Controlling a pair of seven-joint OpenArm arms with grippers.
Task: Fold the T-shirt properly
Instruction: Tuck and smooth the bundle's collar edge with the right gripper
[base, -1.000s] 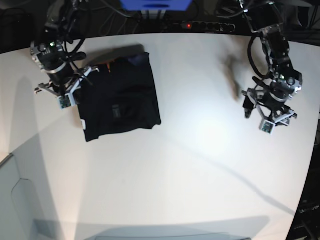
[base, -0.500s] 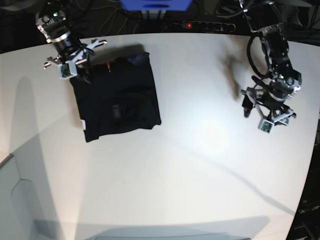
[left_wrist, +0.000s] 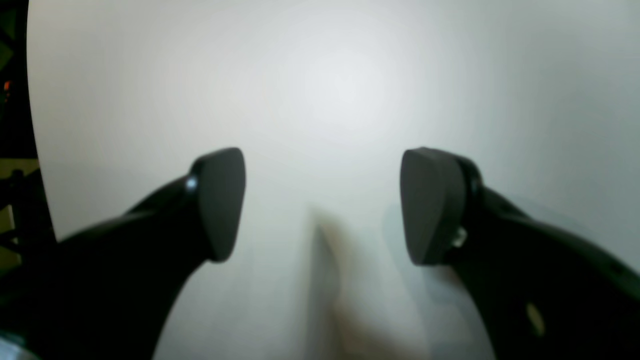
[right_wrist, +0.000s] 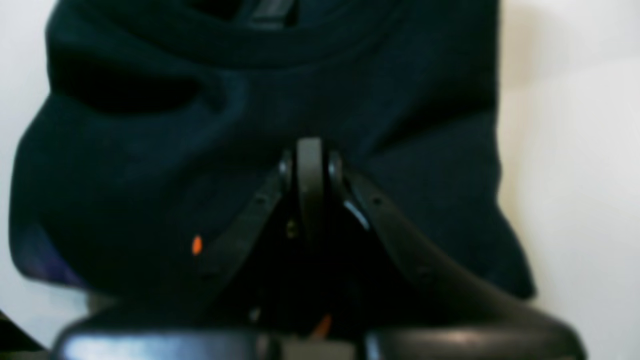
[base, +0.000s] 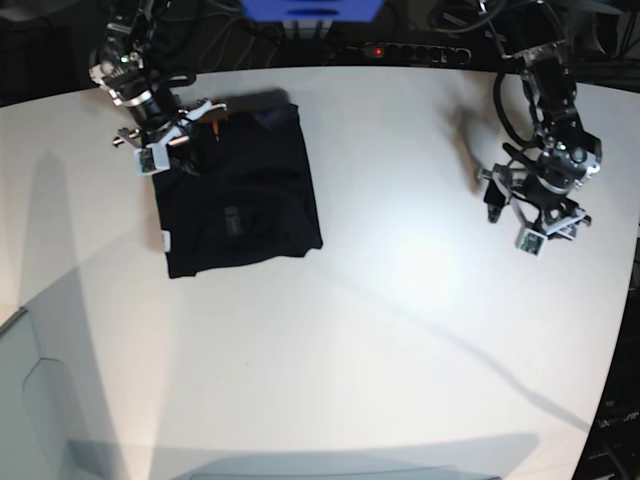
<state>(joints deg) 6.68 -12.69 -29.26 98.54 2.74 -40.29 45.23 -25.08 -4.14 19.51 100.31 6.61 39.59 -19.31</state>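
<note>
1. The black T-shirt (base: 240, 195) lies on the white table (base: 400, 330), already folded into a small block, on the side where the right arm works.
2. The right gripper (base: 170, 150) is at the top corner of the T-shirt, away from the collar. Its jaws are pressed tight together. In the right wrist view it sits right over the dark cloth, but I cannot tell if any cloth is pinched between them.
3. The left gripper (left_wrist: 320, 205) hangs over bare table, far from the T-shirt. Its jaws are wide apart and hold nothing.
4. To do this step well, I think the right arm should move slowly and low, so the neat layers do not slide or bunch up. The edges should stay lined up.
5. Hard to see: both wrist views are blurry. A small orange spot (right_wrist: 197, 245) shows on the cloth, maybe the label. The layers under the top fold are hidden.
</note>
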